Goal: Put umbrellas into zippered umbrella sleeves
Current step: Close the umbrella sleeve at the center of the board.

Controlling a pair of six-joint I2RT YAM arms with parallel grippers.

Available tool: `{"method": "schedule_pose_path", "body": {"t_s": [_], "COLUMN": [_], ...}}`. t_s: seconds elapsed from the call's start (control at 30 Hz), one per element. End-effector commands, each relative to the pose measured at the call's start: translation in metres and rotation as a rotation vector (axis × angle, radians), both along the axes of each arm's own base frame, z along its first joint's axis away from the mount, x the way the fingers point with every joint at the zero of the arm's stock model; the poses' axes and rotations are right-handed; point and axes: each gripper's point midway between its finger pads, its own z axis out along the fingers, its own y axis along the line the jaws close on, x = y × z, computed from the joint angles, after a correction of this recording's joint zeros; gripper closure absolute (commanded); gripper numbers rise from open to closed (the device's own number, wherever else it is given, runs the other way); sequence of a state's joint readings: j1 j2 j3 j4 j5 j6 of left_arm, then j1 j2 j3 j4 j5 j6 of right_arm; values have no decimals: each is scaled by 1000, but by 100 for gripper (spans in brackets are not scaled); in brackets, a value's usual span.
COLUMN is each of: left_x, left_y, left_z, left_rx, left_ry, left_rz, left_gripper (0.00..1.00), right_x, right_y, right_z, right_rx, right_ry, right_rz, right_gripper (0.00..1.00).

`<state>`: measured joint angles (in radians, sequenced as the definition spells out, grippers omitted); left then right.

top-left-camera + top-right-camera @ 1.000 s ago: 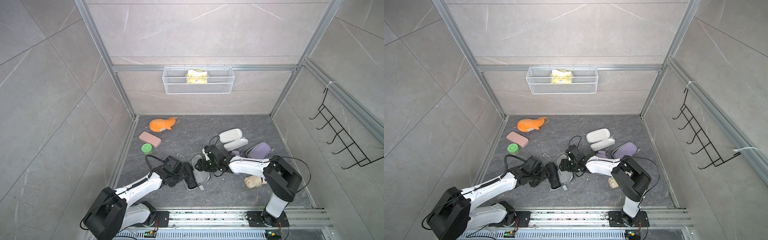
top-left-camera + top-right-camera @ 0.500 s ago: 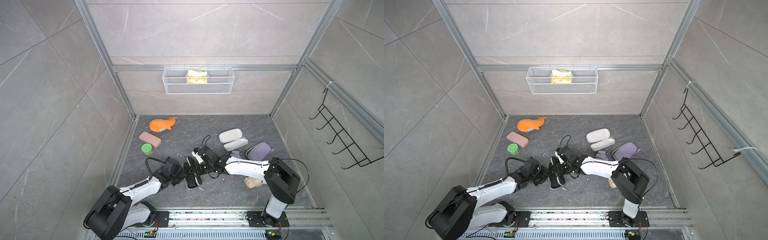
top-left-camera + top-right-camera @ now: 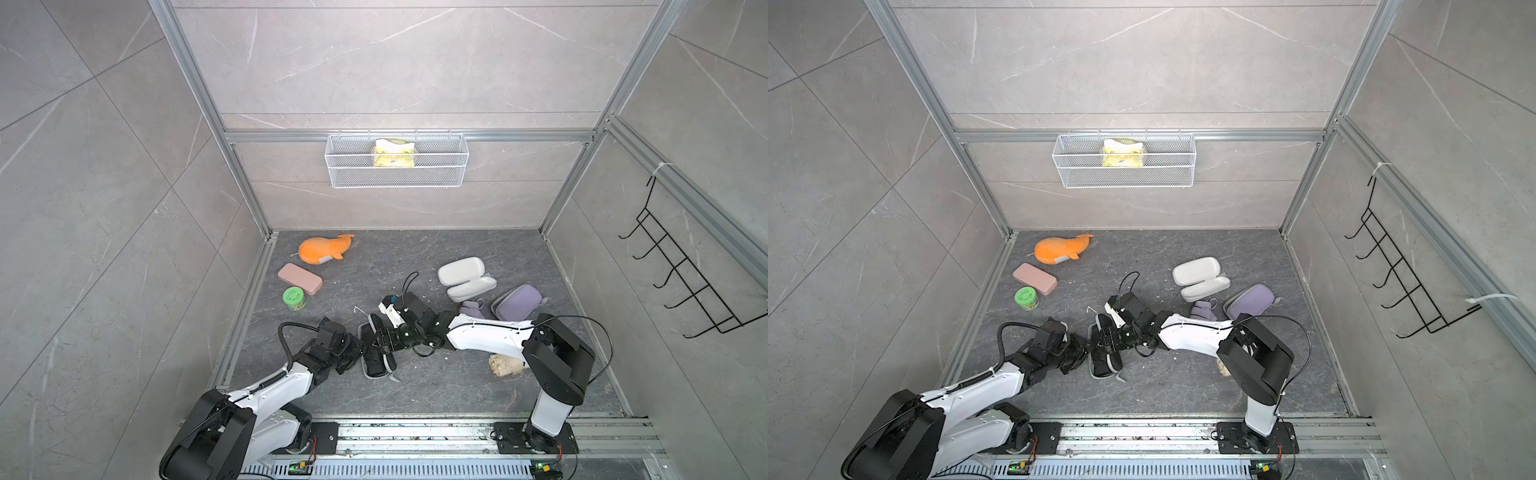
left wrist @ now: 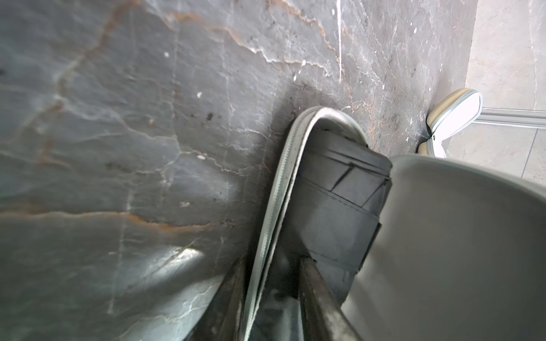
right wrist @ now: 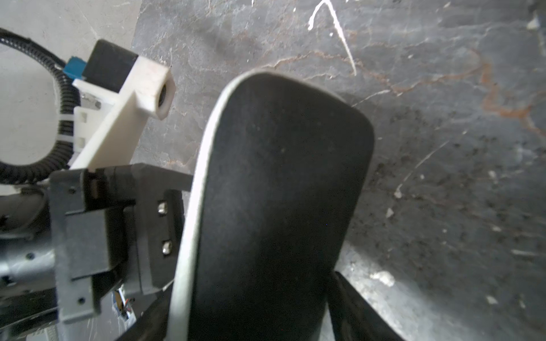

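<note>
L pincer (image 4: pixel 271 265) is pinching the grey zip rim of the black sleeve (image 3: pixel 387 368). One finger is sitting outside the wall and one inside, w/ the rim running btwn them. R pincer (image 3: pixel 380 338) is reaching in from the opposite side, jaws spread wide and clamping across the lid (image 5: pixel 280 177), which is standing raised over the lower half. Black umbrella (image 4: pixel 339 206) is lying inside that lower half, w/ the lid's grey lining showing just beside it in L wrist view. Both pincers are meeting over the sleeve nr front-centre of the floor (image 3: pixel 415 257).

Outward on R arm's side, lavender umbrella (image 3: pixel 471 309) is lying loose btwn cream sleeve (image 3: pixel 465 276) and lavender sleeve (image 3: pixel 517 302). Beige umbrella (image 3: pixel 505 365) is lying beside R arm, partly hidden by it.

Far L side: green-lidded jar (image 3: pixel 294 298), pink case (image 3: pixel 299 278) and orange plush whale (image 3: pixel 322 249) are sitting well apart from the sleeve. Wire basket (image 3: pixel 397 178) is hanging on back wall, holding a yellow packet (image 3: pixel 394 153).
</note>
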<state>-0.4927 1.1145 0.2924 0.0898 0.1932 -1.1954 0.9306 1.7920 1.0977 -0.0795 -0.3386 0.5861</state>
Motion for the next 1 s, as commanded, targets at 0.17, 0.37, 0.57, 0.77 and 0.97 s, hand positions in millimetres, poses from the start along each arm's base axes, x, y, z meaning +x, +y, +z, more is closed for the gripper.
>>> {"method": "schedule_pose_path", "body": {"t_s": [0.17,0.37,0.57,0.77,0.97], "left_x": [-6,-7,-11,-11,-6], "left_y": [4,12,12,10,40], "left_z": [2,9,3,3,20], "left_rx": [-32,-32,-42,-55,12], "left_ry": [-6,-25,-5,-1,12], "left_rz": [-9,9,7,9,84], "left_gripper": [59,56,59,60,34], "right_x": [-44,-50,-56,-54,-46], "right_y": [15,12,16,28,37], "right_z": [22,32,45,36,13], "right_rx": [106,150,225,279,268], "right_ry": [112,145,198,255,285], "right_rz": [135,127,113,89,58], "right_gripper": [23,21,20,20,21]}}
